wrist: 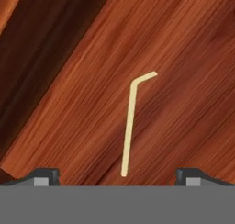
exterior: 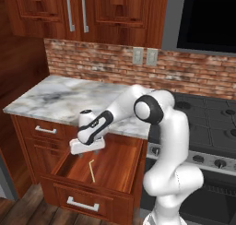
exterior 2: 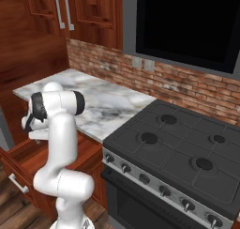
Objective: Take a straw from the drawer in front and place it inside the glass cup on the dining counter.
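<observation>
fingertips (wrist: 46, 175) of the gripper (wrist: 117, 176) stand wide apart and hold nothing, poised over the open drawer (exterior: 115, 166). between them the straw (wrist: 130, 126) lies flat on the drawer floor, its long shaft running from 6 o'clock up to a short bend tipping toward 1 o'clock in the hand view. it looks thin, pale yellow and light. to pick it well, descend straight, centre the shaft between the pads, and close across its width just off the wood, since so slim a thing could slip or roll.
</observation>
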Robot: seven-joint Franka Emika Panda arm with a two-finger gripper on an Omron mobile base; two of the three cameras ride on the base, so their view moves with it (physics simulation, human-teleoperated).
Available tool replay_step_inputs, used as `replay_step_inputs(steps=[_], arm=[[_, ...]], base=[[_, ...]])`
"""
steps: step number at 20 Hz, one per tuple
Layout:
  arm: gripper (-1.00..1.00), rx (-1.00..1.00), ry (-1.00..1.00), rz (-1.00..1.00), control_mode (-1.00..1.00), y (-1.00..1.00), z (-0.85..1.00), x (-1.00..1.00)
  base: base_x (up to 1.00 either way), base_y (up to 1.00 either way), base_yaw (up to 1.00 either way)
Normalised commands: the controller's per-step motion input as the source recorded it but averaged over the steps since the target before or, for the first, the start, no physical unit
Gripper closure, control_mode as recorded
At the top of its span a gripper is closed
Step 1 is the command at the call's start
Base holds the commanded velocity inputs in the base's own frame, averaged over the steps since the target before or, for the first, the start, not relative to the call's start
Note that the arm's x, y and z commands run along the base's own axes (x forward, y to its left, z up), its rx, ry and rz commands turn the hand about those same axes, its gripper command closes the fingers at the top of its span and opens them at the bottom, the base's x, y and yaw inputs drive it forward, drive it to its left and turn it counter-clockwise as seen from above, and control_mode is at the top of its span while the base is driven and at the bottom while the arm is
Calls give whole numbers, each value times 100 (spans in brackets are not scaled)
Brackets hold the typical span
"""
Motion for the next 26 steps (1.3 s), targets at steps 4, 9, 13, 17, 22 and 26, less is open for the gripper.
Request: replay_step_inputs(steps=[4,9,13,17,22,26], arm=[[-100,0,13,-13,-100,13,-32,33],[-100,0,12,-14,-100,4,-27,33],[-100,0,9,-14,-100,0,-24,8],[-100,0,5,-13,-100,0,-26,0],[-100,0,1,-9,-100,0,-23,-5],[-100,0,0,-7,-100,0,-19,-21]], base=[[0,0,0],[0,0,0],[0,0,0],[0,0,0],[0,0,0],[0,0,0]])
